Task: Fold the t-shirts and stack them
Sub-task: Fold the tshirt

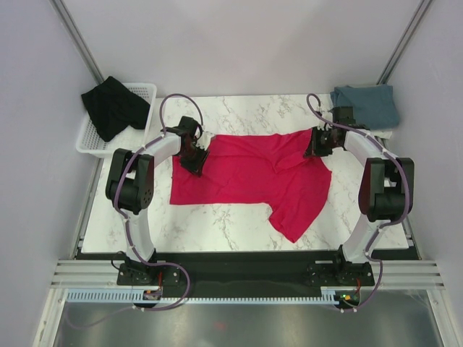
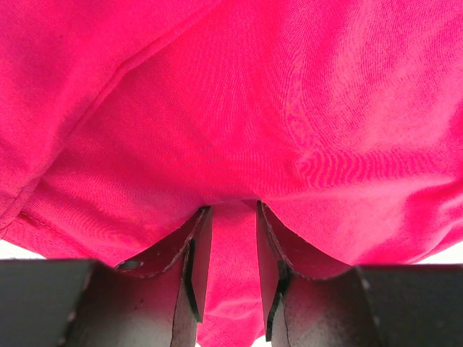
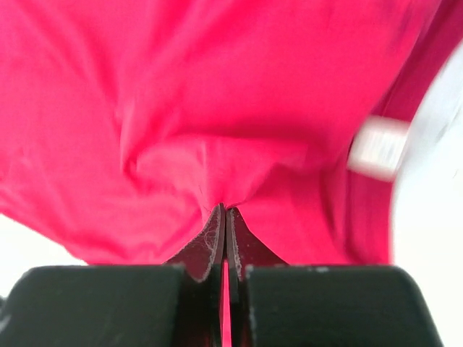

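On the marble tabletop (image 1: 217, 224) between your two arms lies the red t-shirt (image 1: 246, 173). It is spread mostly flat, with one part trailing toward the near right edge. Your left gripper (image 1: 194, 153) sits at the shirt's far left corner and your right gripper (image 1: 318, 142) at its far right corner. From the top view you cannot see either pair of fingertips, because the gripper bodies cover them.

Left wrist view: jaws part-way closed, holding nothing, over red cloth that shows in the gap between them. Right wrist view: jaws pressed almost together, with a thin sliver of red cloth caught between.

Both wrist views are filled nearly edge to edge with red cloth, so you cannot tell from them which part of the shirt is held. Only slivers of white show at the frame edges. The right wrist view also shows a small white tag (image 3: 380, 148) on the shirt, too blurred to read any writing.

The black t-shirt (image 1: 112, 107) is draped over the white basket (image 1: 141, 92) at the far left, hiding much of the inside and spilling past its left rim. The blue-grey t-shirt (image 1: 369, 105) lies at the tabletop's far right corner, apart from the red one. You cannot tell whether it is bunched or folded.
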### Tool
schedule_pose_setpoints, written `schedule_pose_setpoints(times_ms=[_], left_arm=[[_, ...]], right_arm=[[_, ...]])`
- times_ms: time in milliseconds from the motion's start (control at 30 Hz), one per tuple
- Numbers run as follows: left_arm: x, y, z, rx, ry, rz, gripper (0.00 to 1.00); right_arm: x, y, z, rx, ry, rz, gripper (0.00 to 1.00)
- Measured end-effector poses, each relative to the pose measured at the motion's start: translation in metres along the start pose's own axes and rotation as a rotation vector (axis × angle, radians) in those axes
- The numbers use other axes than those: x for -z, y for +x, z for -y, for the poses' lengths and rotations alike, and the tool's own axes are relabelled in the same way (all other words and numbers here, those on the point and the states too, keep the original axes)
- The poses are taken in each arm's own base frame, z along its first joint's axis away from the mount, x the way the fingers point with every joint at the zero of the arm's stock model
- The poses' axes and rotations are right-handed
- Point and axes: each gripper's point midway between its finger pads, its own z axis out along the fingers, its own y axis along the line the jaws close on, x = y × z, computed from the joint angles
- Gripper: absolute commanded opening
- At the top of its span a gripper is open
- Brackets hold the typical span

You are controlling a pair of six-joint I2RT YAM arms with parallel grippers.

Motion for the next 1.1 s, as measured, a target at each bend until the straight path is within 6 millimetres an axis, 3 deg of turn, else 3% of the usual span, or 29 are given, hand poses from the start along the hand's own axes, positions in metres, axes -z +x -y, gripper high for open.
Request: schedule_pose_setpoints(times_ms=[200, 367, 500, 567, 600, 700, 900, 1000, 1100], left_arm=[[0.000, 0.000, 0.000, 0.000, 0.001, 0.001, 0.38], [0.000, 0.000, 0.000, 0.000, 0.000, 0.002, 0.38], [0.001, -0.001, 0.000, 0.000, 0.000, 0.003, 0.38], [0.001, -0.001, 0.000, 0.000, 0.000, 0.003, 0.38], [0.001, -0.001, 0.000, 0.000, 0.000, 0.003, 0.38], [0.001, -0.001, 0.000, 0.000, 0.000, 0.003, 0.38], [0.001, -0.001, 0.000, 0.000, 0.000, 0.003, 0.38], [0.001, -0.001, 0.000, 0.000, 0.000, 0.004, 0.38], [0.001, -0.001, 0.000, 0.000, 0.000, 0.004, 0.38]], right_arm=[[0.015, 0.040, -0.007, -0.046, 0.001, -0.052, 0.00], [0.021, 0.057, -0.010, -0.068, 0.004, -0.070, 0.00], [0.023, 0.060, -0.010, -0.080, 0.005, -0.074, 0.00], [0.022, 0.064, -0.009, -0.092, 0.007, -0.080, 0.10], [0.022, 0.066, -0.009, -0.098, 0.008, -0.085, 0.23], [0.021, 0.074, -0.007, -0.109, 0.017, -0.103, 0.34], [0.024, 0.076, -0.001, -0.093, 0.049, -0.109, 0.37], [0.030, 0.072, -0.001, -0.052, 0.063, -0.099, 0.28], [0.035, 0.057, -0.009, 0.034, 0.066, -0.069, 0.26]])
